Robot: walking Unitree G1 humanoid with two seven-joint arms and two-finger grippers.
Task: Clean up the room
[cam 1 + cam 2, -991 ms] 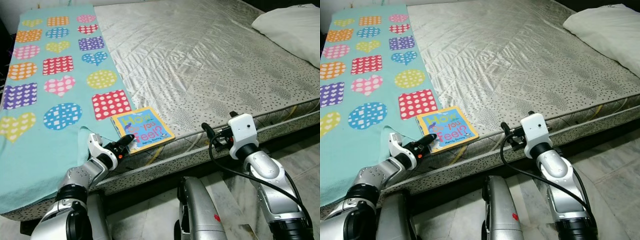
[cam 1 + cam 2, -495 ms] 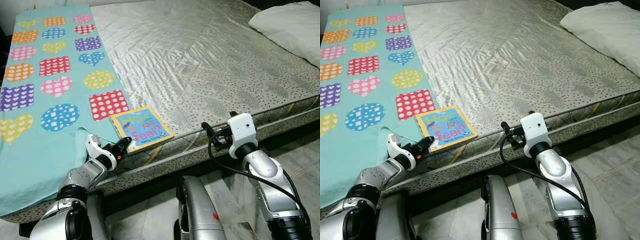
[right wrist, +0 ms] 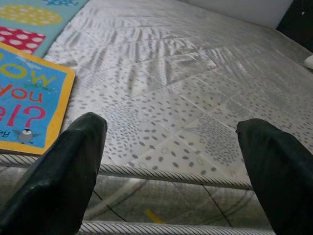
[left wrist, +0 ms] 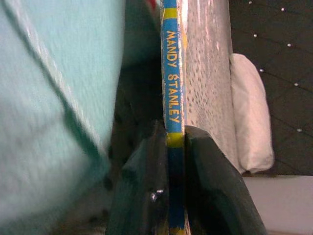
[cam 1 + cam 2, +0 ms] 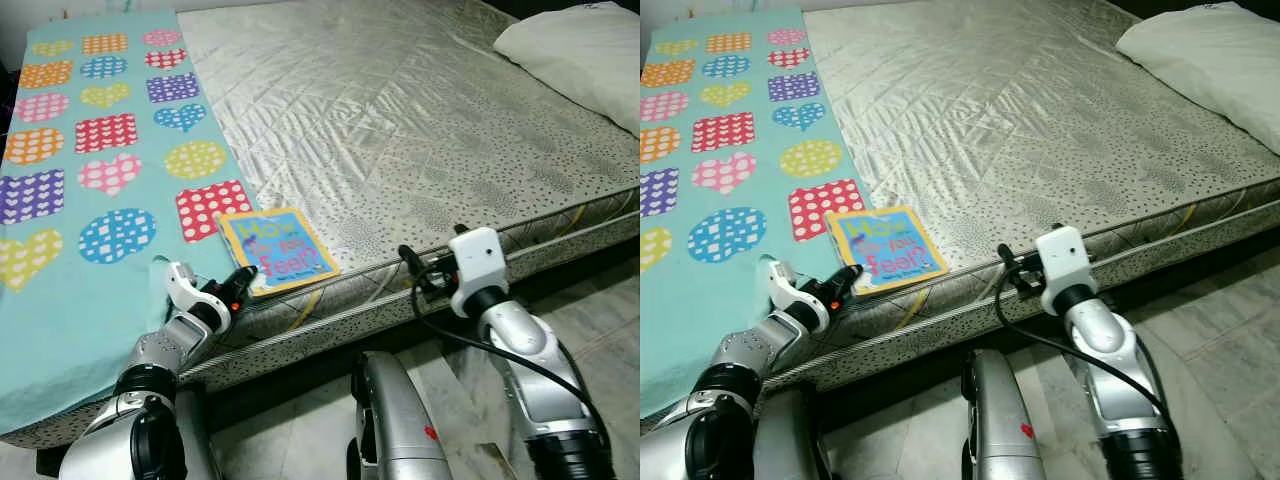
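Book (image 5: 277, 250) (spine reads "Mandy Stanley") pinched by left fingers (image 4: 146, 191) at mattress (image 5: 420, 130) edge; right fingers (image 3: 63, 166) spread.

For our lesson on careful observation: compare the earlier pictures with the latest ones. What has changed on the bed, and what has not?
The left pincer, shut on the book, has lifted and turned its near edge slightly; the grip was already in place. The right pincer stays open at the mattress edge. Blanket and pillow unchanged.

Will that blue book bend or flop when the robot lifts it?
Probably not: the book looks like thick board, with a wide spine between the left gripper fingers. Held by one edge, it may droop or twist slightly. It looks small, so likely light.
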